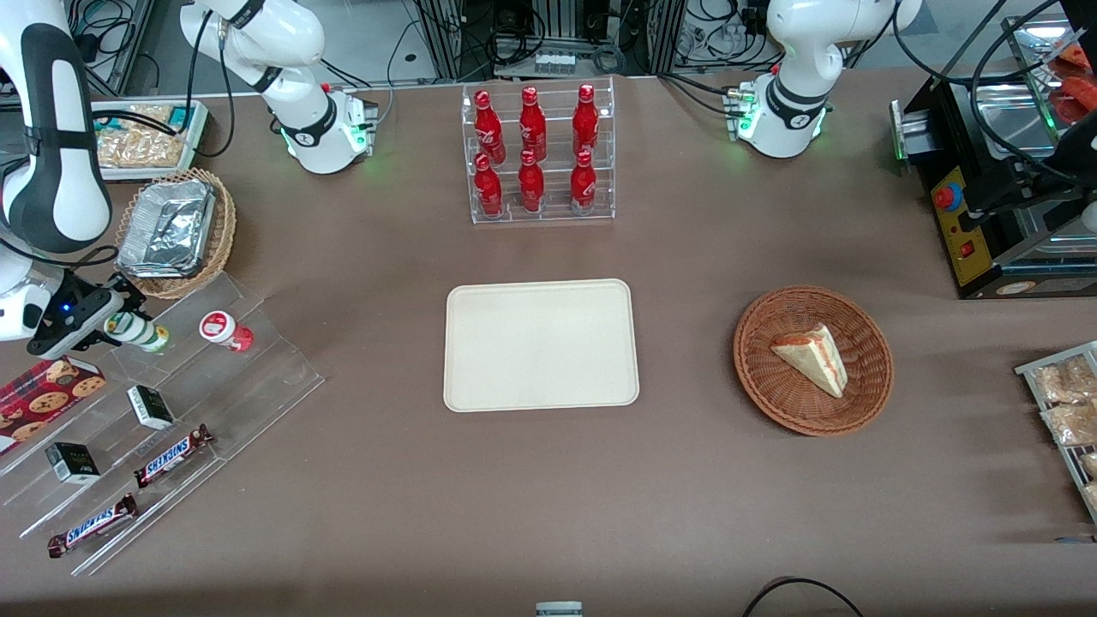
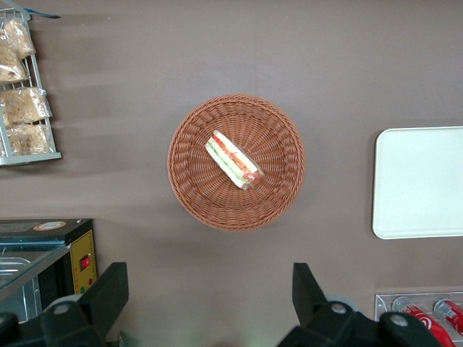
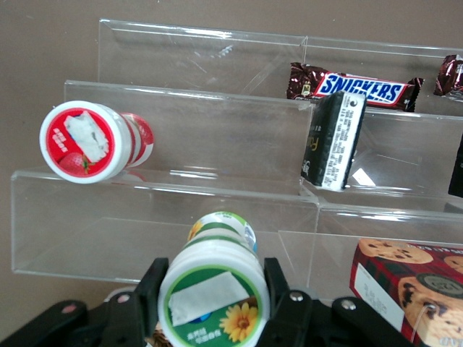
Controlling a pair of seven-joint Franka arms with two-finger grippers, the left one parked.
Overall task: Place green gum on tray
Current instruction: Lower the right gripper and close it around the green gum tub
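Black pincer (image 3: 212, 303) grasping cylindrical green gum (image 3: 214, 296), on clear acrylic shelf (image 3: 188, 210), smooth cream tray (image 1: 541, 344) apart

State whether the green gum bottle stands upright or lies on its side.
Upright: the green gum stands between the gripper fingers on the clear rack, lid facing the wrist camera.

My gripper (image 3: 211, 303) sits at the working arm's end of the desk (image 1: 686, 497), over the stepped acrylic rack (image 1: 163, 411), my fingers (image 3: 150, 289) closed around the green gum (image 3: 215, 293). Taking the tray (image 1: 541, 344) as landmark: the rack lies toward the working arm's end from it, and the wicker basket (image 1: 812, 360) toward the parked arm's end.
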